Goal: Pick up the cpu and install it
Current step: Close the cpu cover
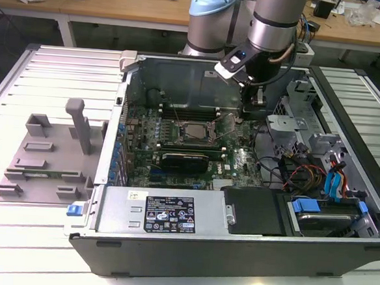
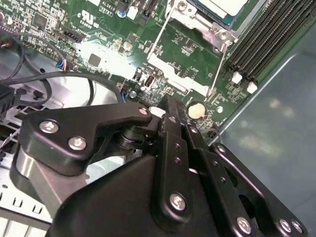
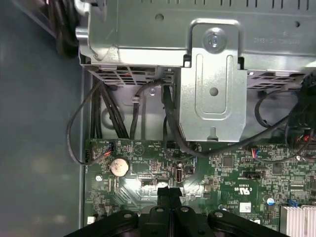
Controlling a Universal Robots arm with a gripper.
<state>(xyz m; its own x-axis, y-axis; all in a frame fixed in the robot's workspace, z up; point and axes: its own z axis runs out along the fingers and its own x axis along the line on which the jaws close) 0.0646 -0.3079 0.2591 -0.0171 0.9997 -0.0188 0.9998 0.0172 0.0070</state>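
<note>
The open computer case (image 1: 262, 233) lies on its side with the green motherboard (image 1: 241, 162) facing up. The black socket frame (image 1: 189, 131) sits mid-board, its metal load plate (image 2: 183, 64) swung open toward the gripper. A pale silvery square, the cpu (image 2: 223, 5), lies inside the socket frame. My gripper (image 1: 253, 112) hangs over the board to the exterior view's right of the socket, apart from it. In both wrist views its black fingers (image 3: 170, 193) are pressed together with nothing between them, just above the board near a coin battery (image 3: 119, 166).
A grey plastic tray (image 1: 45, 162) with upright posts stands on the slatted table at the exterior view's left. Black cables (image 3: 98, 118) and a metal drive cage (image 3: 212, 84) crowd the case beside the gripper. Memory slots (image 2: 269, 39) run along the socket's far side.
</note>
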